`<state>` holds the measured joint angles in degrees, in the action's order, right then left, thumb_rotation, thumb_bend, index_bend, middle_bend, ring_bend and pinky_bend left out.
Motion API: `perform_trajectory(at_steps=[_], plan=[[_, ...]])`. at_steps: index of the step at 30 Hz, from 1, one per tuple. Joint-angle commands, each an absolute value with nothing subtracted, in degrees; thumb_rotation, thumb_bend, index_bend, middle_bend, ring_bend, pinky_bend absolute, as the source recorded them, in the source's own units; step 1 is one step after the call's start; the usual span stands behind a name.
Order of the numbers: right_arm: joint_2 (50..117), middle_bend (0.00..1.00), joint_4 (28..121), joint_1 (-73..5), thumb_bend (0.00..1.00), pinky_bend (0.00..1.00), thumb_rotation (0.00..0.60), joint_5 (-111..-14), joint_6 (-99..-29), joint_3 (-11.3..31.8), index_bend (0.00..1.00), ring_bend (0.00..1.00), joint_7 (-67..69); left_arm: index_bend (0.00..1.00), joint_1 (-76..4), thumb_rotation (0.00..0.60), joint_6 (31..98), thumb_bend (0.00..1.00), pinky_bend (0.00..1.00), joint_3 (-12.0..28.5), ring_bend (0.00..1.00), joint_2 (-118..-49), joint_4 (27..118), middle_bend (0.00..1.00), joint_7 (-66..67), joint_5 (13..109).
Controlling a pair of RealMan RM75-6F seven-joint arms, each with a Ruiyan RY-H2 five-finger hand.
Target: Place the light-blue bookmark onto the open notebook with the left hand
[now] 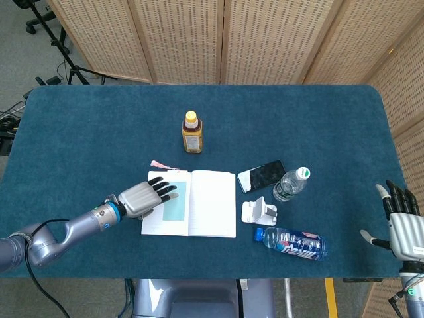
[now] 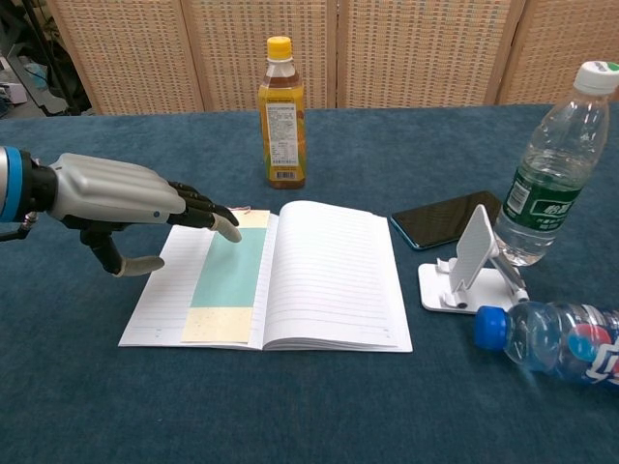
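Note:
The light-blue bookmark [image 2: 228, 274] [image 1: 175, 206] lies flat on the left page of the open notebook [image 2: 324, 280] [image 1: 209, 212], its pink tassel [image 1: 161, 164] trailing past the top edge. My left hand [image 2: 116, 198] [image 1: 142, 197] hovers over the notebook's left edge, fingers bent downward, holding nothing; its fingertips [image 2: 228, 228] reach just above the bookmark's top. My right hand [image 1: 403, 222] is open at the table's right front edge, seen only in the head view.
An orange-capped tea bottle [image 2: 280, 114] stands behind the notebook. To the right are a black phone [image 2: 447, 218], a white phone stand [image 2: 471, 263], an upright water bottle [image 2: 553, 169] and a blue-capped bottle [image 2: 551, 345] lying on its side.

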<state>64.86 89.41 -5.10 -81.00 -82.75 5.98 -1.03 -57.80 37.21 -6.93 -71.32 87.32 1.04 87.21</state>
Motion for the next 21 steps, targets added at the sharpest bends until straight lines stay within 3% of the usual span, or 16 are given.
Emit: perform_trajectory(at_steps=[1,21], plan=[[64.83,0.00,89.41,-5.06,0.00,0.00,0.600,-81.01,-82.82,5.99,0.00,0.00,-0.92,0.00,-57.93,0.600,35.78,0.56,0.04,-6.61,0.00,-71.26,88.15,0.00,2.12,86.17],[64.92,0.00,89.37,-5.05,0.00,0.00,0.600,-81.10,-82.96,6.00,0.00,0.00,-0.98,0.00,-57.62,0.600,31.91,0.59,0.04,-5.71,0.00,-71.13,90.19,0.00,8.78,82.06]])
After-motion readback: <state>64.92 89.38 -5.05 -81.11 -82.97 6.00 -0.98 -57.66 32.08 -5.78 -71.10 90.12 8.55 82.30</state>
